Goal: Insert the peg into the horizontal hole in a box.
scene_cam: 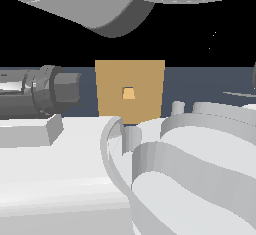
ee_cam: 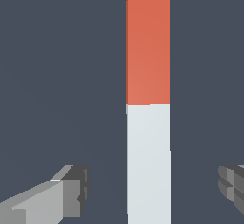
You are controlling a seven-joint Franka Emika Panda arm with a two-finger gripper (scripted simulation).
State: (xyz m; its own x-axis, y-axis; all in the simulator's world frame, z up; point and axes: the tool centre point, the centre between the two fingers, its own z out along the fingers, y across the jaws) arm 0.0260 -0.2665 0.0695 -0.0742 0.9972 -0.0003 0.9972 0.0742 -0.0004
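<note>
In the exterior view, the box [scene_cam: 130,88] stands upright at the centre of the frame, its tan face turned toward the camera. The hole [scene_cam: 128,93] sits in the middle of that face as a small, lighter square. The box rests on the dark grey-blue table [scene_cam: 210,81], which shows as a band behind it. Large pale grey arm parts [scene_cam: 195,169] crowd the lower half of the frame, another curved arm part fills the top edge, and a dark cylindrical arm part juts in from the exterior view's left, ending just beside the box. The peg does not show in this view.

In the wrist view, the peg [ee_cam: 148,104] lies flat on the table [ee_cam: 57,75], with its long axis running straight along the frame's height. Its orange-red part takes up one half and its pale grey-white part the other, the two meeting at about mid-length. The hand [ee_cam: 155,192] is spread wide, with one finger [ee_cam: 71,194] on each side of the white part. Both fingers stand clear of the peg, and neither touches it.
</note>
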